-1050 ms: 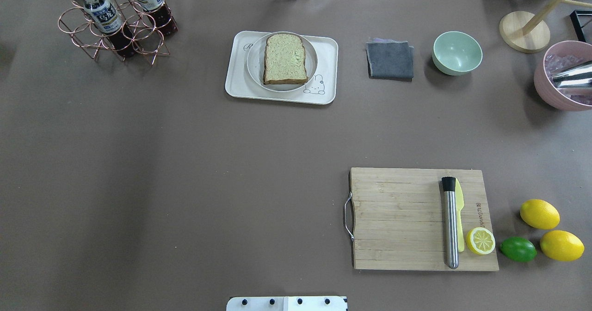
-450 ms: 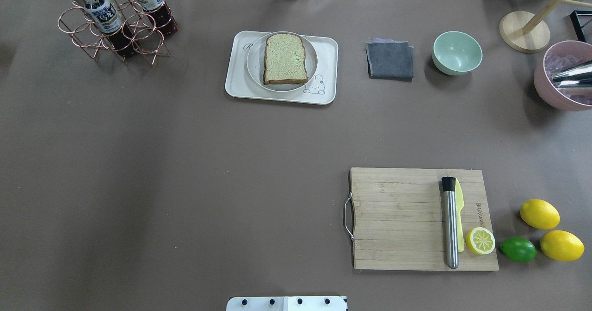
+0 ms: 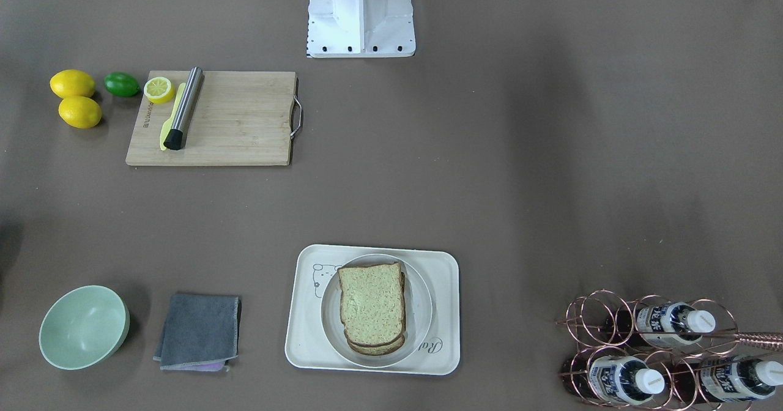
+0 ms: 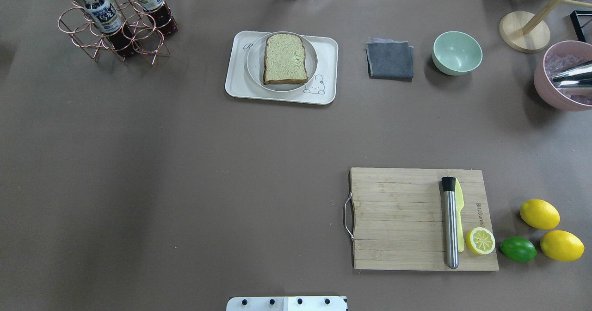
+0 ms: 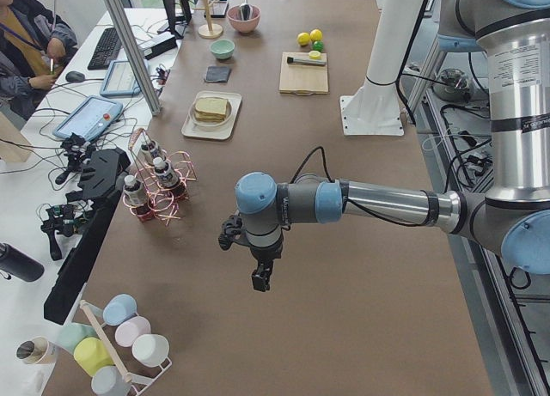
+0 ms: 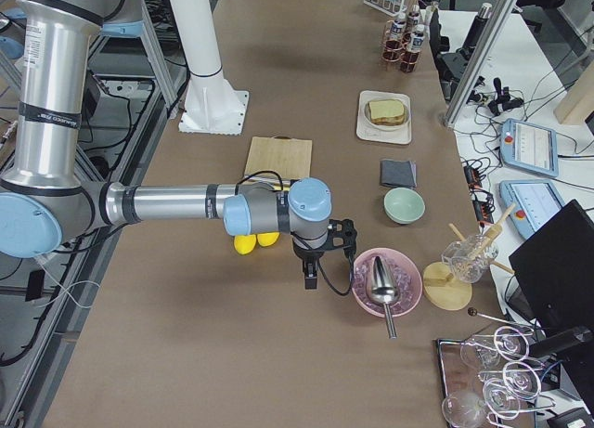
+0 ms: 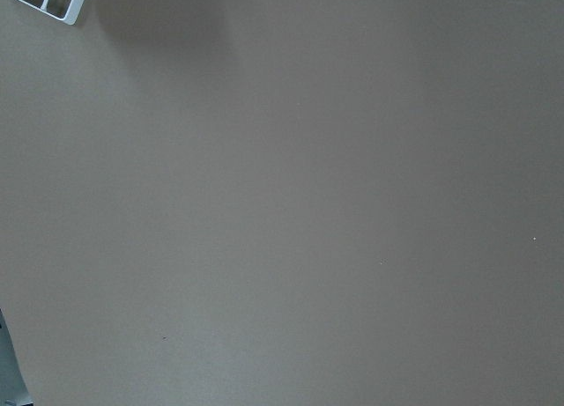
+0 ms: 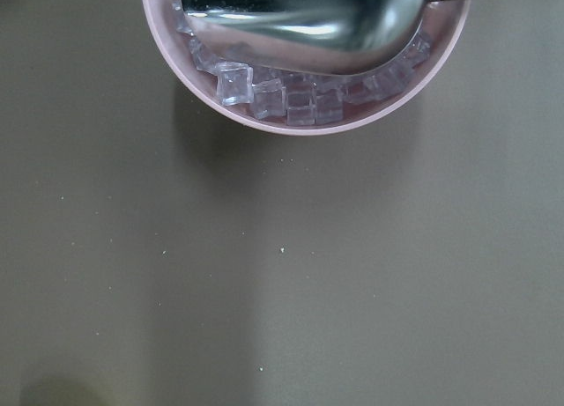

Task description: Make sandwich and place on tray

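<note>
Two slices of greenish-tan bread (image 4: 285,59) lie stacked on a round white plate (image 4: 253,61), which stands on the cream-white tray (image 4: 238,86) at the far middle of the table. The front-facing view shows both slices (image 3: 370,301) on the tray (image 3: 306,350). No egg shows. My left gripper (image 5: 262,280) hangs over bare table far to the left, seen only in the exterior left view. My right gripper (image 6: 311,279) hangs beside the pink bowl (image 6: 385,281), seen only in the exterior right view. I cannot tell whether either is open or shut.
A wooden cutting board (image 4: 397,218) holds a steel muddler (image 4: 450,223), a yellow knife and a lemon half (image 4: 480,240); two lemons and a lime lie to its right. A grey cloth (image 4: 390,60), green bowl (image 4: 457,52), ice bowl with scoop (image 4: 562,77) and bottle rack (image 4: 115,19) line the far side.
</note>
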Controlling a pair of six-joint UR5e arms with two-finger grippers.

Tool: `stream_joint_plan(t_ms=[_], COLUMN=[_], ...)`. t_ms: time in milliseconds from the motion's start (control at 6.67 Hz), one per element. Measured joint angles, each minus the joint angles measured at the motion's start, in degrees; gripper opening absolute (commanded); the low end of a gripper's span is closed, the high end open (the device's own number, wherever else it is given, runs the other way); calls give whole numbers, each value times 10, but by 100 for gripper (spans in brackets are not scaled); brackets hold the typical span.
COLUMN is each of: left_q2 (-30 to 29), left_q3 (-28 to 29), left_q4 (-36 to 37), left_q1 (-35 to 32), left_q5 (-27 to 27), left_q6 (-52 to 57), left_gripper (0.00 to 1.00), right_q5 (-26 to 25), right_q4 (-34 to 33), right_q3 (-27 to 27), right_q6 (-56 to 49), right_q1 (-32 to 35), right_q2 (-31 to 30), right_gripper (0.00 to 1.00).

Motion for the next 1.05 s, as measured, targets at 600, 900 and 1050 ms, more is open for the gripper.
stream_joint_plan(t_ms=[600, 900, 1050], left_q2=[-6, -6, -7], left_q3=[4, 1, 1], left_q4=[0, -1, -1], left_q1=[2, 2, 2], left_q5=[-1, -1, 0], left_q6=[-2, -2, -2], left_gripper=[97, 97, 97], right_q5=[-10, -8, -5], right_q4=[1, 1, 1], right_q3=[4, 5, 7], right_q6=[2, 2, 2], right_q1=[-14, -16, -15], right_q2=[8, 9, 9], right_gripper=[100, 100, 100])
